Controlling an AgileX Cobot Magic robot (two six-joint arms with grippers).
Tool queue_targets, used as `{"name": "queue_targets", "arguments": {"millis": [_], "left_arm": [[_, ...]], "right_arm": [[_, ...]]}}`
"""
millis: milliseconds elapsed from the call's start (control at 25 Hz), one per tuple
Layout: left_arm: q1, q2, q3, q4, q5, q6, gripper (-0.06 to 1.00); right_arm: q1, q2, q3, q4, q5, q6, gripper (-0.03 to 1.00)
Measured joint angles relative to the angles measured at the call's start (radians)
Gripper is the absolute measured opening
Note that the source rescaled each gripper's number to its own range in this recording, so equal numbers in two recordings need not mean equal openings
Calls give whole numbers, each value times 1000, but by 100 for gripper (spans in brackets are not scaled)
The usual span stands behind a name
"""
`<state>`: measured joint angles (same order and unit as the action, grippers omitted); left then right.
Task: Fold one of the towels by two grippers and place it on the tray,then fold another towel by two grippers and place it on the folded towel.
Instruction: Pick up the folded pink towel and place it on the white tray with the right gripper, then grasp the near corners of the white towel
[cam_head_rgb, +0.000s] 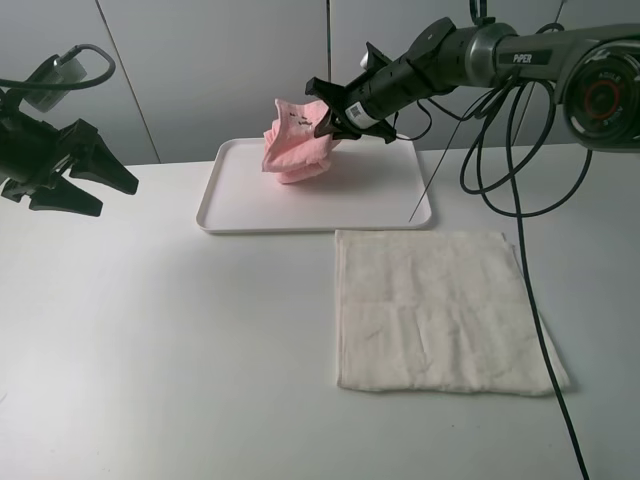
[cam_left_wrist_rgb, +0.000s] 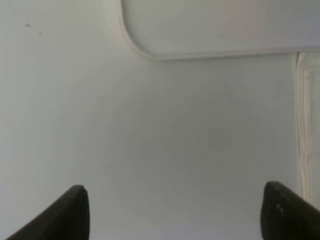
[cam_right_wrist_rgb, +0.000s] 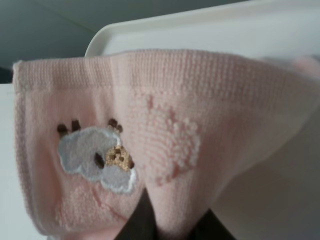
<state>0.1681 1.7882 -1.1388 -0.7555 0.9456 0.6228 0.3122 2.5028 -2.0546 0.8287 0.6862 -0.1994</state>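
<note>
between clamped right gripper (cam_head_rgb: 324, 116) fingers, pink towel (cam_head_rgb: 295, 150) hangs over tray (cam_head_rgb: 225, 215); i'd lower and release; left gripper (cam_head_rgb: 112, 195) fingers apart

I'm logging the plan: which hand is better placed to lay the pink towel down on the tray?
The right hand. It is shut on the pink towel, which hangs bunched over the tray. The left hand is open and empty, well off to the tray's left.

White matte worktop (cam_head_rgb: 150, 350), pale grey wall panels (cam_head_rgb: 220, 70) with thin dark seams behind its far edge
</note>
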Motion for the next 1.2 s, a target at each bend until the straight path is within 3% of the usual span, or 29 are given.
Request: {"name": "queue_targets", "arguments": {"millis": [200,400,480,640,680,840,1040,1200], "left_arm": [[0,0,0,0,3,3,90],[0,0,0,0,6,4,90],[0,0,0,0,6,4,90],[0,0,0,0,8,4,90],[0,0,0,0,8,4,90],[0,0,0,0,16,4,90],[0,0,0,-4,34,9,90],[-33,0,0,10,35,28,90]], "right_arm": [[0,40,2,-16,8,50,6],[0,46,6,-94,11,66,8],[0,46,6,-114,13,69,25],[-4,40,6,-121,52,80,90],[-7,32,6,-133,65,88,95],[-24,-28,6,-269,138,106,100],[-29,-145,6,-574,287,114,100],[-31,-250,82,-679,356,102,100]]}}
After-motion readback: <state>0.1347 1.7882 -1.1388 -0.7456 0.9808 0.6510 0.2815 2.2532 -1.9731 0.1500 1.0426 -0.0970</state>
